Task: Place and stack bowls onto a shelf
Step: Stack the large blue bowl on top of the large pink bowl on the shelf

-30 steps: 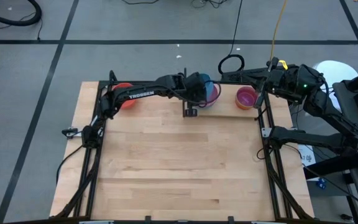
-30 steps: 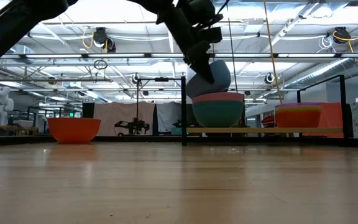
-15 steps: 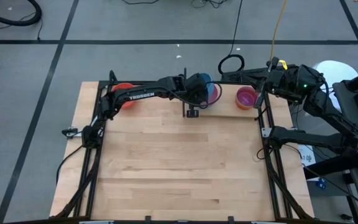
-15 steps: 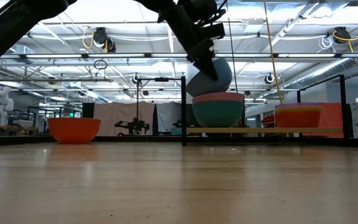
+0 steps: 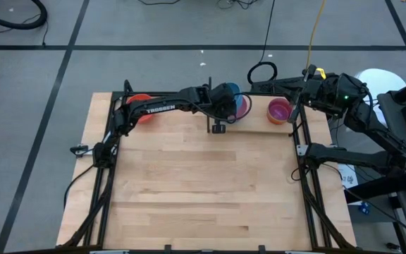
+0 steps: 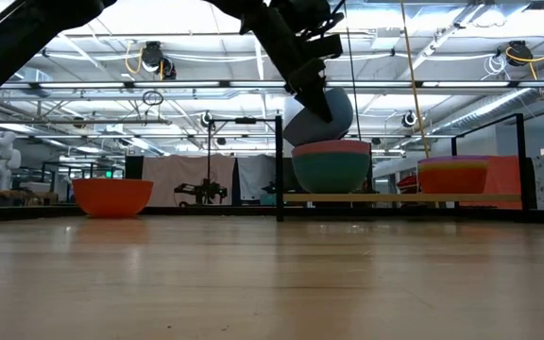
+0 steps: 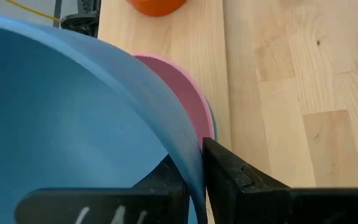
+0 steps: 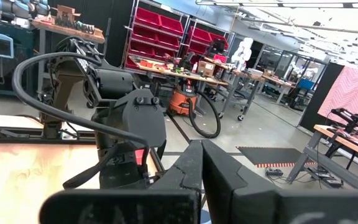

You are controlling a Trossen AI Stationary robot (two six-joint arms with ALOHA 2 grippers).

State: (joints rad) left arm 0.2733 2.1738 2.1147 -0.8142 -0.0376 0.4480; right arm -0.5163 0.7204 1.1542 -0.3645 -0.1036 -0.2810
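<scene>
So the blue bowl (image 6: 321, 115) is sitting tilted right above the pink bowl (image 6: 331, 147), which is nested in the teal bowl (image 6: 332, 172) on the shelf (image 6: 399, 198). The lower edge of the blue one looks like it's touching or just about touching the pink rim, hard to say which. The left hand (image 7: 194, 177) has its fingers pinched on the blue bowl's wall, one inside and one outside, coming from above and to the side. What matters next, I'd guess: the stack is directly below, so the bowl needs levelling and lowering straight in. The right hand (image 8: 199, 168) is shut, empty, parked high over the worktop's (image 5: 203, 190) far edge, not far from the stack.
</scene>
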